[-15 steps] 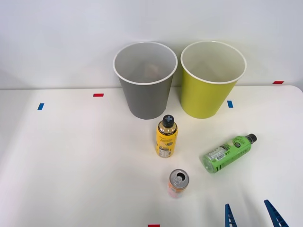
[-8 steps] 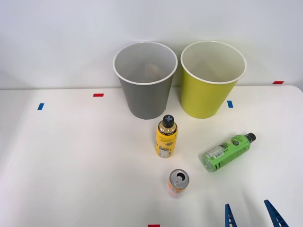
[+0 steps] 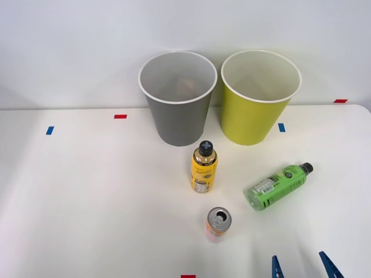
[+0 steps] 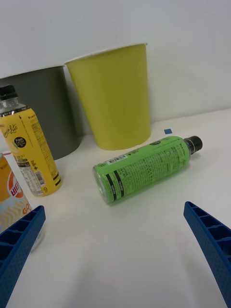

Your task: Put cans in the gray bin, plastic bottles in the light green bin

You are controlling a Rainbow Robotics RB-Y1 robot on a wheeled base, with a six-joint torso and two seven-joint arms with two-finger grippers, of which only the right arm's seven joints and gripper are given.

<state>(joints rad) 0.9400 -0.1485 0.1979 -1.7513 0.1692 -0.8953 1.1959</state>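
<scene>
- The table (image 3: 87, 191) is the white surface carrying everything; I place the other things against the gray bin (image 3: 178, 98), which stands upright at the far side.
- The light green bin (image 3: 261, 97) stands upright just beside the gray bin, on its right, the two rims close but apart. Something small and dim lies at the bottom of the gray bin, too unclear to name.
- The right gripper (image 3: 302, 267) is released, its two blue fingers spread wide with nothing between them. Over the last second it has slid a little to the left along the near edge, well in front of the gray bin and to its right. In the wrist view the gripper (image 4: 120, 255) frames the green bottle, so it seems to be lining up on that one.
- The green bottle (image 3: 278, 186) lies on its side in front of and right of the gray bin, its black cap pointing toward the far right. It has not moved.
- A yellow bottle (image 3: 204, 167) with a black cap stands upright just in front of the gray bin, unmoved.
- The can (image 3: 218, 224) stands upright nearer than the yellow bottle, unmoved.
- Nothing on the table is sorted yet; the work looks only begun.
</scene>
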